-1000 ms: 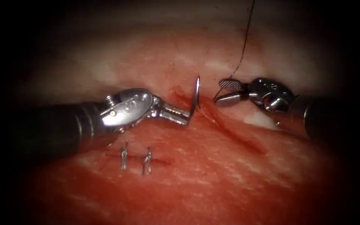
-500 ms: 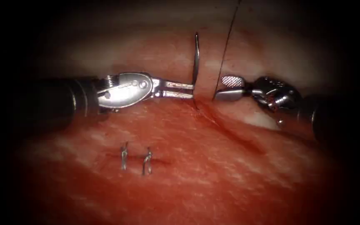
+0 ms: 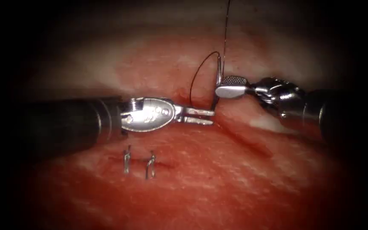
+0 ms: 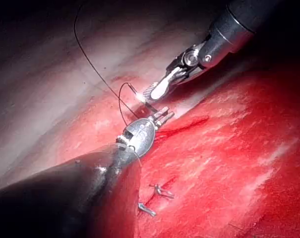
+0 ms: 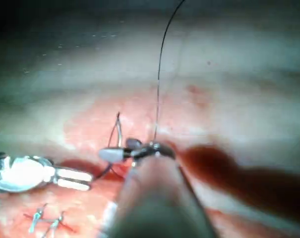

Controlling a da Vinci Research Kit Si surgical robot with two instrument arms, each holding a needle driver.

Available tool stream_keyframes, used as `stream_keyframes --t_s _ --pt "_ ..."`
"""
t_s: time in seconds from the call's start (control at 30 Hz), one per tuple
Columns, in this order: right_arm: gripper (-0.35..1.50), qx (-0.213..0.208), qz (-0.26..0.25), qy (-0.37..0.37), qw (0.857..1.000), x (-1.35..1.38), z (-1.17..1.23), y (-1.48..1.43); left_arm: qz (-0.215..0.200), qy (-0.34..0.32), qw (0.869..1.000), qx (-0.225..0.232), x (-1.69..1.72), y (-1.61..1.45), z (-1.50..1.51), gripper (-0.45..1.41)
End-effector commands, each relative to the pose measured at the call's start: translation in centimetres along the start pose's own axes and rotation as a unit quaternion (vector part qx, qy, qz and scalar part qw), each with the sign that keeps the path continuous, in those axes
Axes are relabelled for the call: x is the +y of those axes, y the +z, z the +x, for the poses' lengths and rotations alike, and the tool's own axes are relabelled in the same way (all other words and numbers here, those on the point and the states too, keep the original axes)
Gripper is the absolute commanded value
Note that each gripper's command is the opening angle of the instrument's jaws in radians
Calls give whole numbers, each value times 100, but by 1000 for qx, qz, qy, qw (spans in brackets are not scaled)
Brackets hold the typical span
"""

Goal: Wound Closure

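Endoscope view placed the needle (image 3: 217, 87) upright between the two tool tips, above the upper end of the cut (image 3: 239, 136) in the tissue (image 3: 218, 179). The right tool (image 3: 228, 86) came in from the right, and its jaws were closed on the needle near the upper part of the curve. The left tool (image 3: 201, 116) lay level on the left side of the cut, its two jaws still holding the needle's lower end at their tips. The thread (image 3: 199, 72) arched in a loop from the needle over to the left and down toward the cut, and another strand ran straight up out of view. Two earlier stitches (image 3: 139, 164) sat in the tissue below the left tool, well apart from the needle.

Left wrist view showed the left tool (image 4: 164, 117) from behind, its jaws on the needle, with the right tool (image 4: 152, 91) just beyond it and the thread (image 4: 97, 74) sweeping far off over the pale tissue, a run the endoscope view cut short. Right wrist view showed the needle (image 5: 116, 131) as a thin curve rising from the right tool (image 5: 112, 154), the thread (image 5: 159, 69) climbing straight up, and the left tool (image 5: 73, 179) lying alongside.
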Motion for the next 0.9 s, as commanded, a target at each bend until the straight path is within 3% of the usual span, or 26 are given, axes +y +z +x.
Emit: stream_keyframes --t_s 0.03,0.23,0.9 --pt "108 2 -9 2 1000 4 0 11 -1 5 1000 0 2 5 -5 -45" --pt "108 9 -43 3 999 16 0 12 -5 25 1000 5 5 4 1 -45" --pt "104 2 -24 42 999 7 -1 16 -22 45 999 -4 14 13 -3 -45"
